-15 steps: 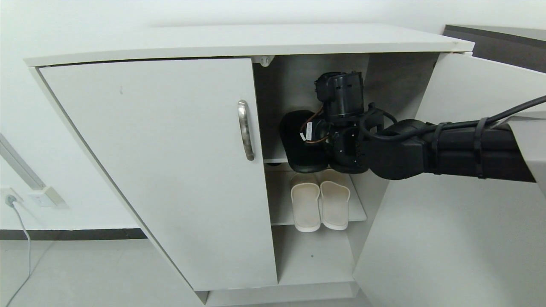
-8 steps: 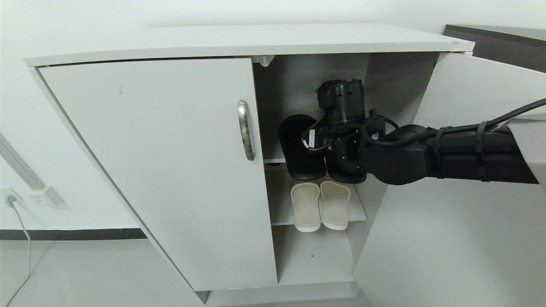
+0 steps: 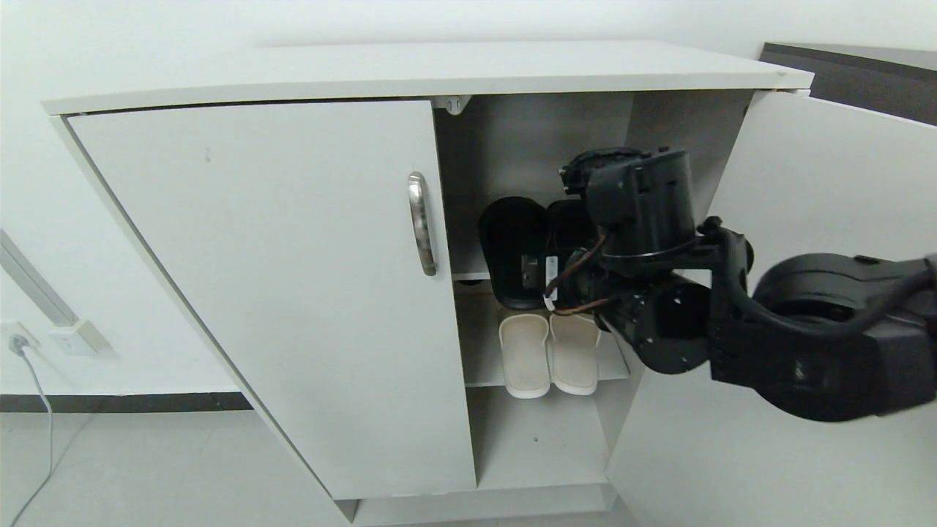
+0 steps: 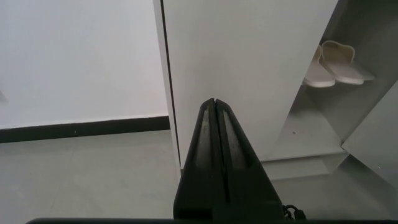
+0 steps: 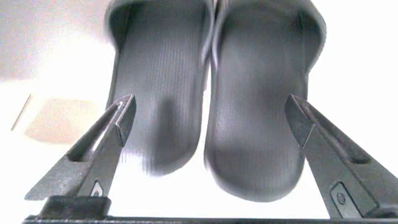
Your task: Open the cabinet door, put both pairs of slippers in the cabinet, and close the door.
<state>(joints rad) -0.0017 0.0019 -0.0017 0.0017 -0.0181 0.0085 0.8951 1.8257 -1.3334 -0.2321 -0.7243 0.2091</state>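
Up on the upper shelf [image 3: 472, 276], black slippers [image 3: 512, 245] face the right gripper [image 5: 210, 107], spread wide. Left gripper [image 4: 214, 106] is pressed together.

Two black slippers [image 3: 512, 241], two white slippers [image 3: 524, 359], one cabinet [image 3: 410, 73].

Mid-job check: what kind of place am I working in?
Likely an indoor entryway or test room: a white shoe cabinet holding black slippers and white slippers, against a plain wall with a socket.
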